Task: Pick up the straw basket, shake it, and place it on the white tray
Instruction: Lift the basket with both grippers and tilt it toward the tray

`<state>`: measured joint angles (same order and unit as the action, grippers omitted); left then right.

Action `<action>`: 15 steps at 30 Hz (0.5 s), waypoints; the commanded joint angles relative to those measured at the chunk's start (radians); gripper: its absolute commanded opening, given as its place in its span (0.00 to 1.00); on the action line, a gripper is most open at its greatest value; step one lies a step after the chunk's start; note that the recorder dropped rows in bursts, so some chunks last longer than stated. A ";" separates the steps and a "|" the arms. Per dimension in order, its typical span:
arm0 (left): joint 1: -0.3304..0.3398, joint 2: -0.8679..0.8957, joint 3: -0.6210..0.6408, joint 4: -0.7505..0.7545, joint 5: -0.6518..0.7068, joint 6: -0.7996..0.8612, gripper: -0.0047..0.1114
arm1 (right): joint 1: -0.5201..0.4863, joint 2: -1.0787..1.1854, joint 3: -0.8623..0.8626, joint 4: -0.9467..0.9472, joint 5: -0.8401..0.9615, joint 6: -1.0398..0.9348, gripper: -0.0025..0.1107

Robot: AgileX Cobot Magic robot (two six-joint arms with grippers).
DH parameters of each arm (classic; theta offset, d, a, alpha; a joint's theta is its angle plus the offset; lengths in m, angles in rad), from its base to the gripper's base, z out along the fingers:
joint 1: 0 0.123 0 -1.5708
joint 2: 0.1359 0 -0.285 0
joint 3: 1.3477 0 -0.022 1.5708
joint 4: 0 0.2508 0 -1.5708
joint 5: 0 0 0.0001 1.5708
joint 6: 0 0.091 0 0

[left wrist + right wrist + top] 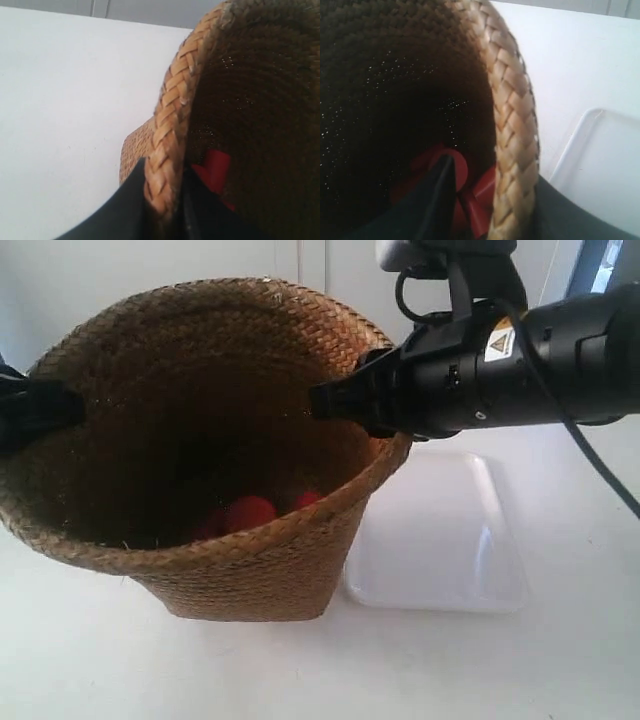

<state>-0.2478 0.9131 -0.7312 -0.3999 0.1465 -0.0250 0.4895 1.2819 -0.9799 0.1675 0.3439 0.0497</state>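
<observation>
The straw basket [240,560] is brown and woven, and its wide mouth tips towards the exterior camera. My left gripper [162,186] is shut on its braided rim [172,115], one black finger outside the rim and one inside. It is the arm at the exterior view's left [45,410]. My right gripper [495,175] is shut on the opposite rim [512,125], one finger inside the basket and one outside. It is the arm at the exterior view's right [330,400]. The white tray [440,540] lies flat beside the basket's base. I cannot tell whether the base touches the table.
Red objects [248,512] lie at the bottom of the basket, also seen as red shapes [477,200] past my right gripper's inner finger. A white table [90,660] stretches all round. The tray's rim [572,145] shows just outside the basket in the right wrist view.
</observation>
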 commanded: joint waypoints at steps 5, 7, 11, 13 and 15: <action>-0.124 0.002 -0.001 0.019 -0.154 0.025 0.04 | 0.030 0.027 0.003 -0.059 0.036 -0.029 0.02; -0.124 0.008 -0.001 0.019 -0.152 0.025 0.04 | 0.030 0.025 0.003 -0.093 0.056 -0.029 0.02; -0.124 0.005 -0.003 0.019 -0.154 0.025 0.04 | 0.030 0.011 0.003 -0.069 0.021 -0.020 0.02; -0.124 0.005 -0.003 0.019 -0.122 0.025 0.04 | 0.030 0.016 0.003 -0.068 0.021 -0.020 0.02; -0.124 0.005 -0.003 0.023 -0.081 0.060 0.04 | 0.030 0.024 0.004 -0.066 0.025 -0.020 0.02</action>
<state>-0.3616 0.9333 -0.7272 -0.3836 0.0422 -0.0221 0.5100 1.3022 -0.9792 0.1084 0.3831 0.0468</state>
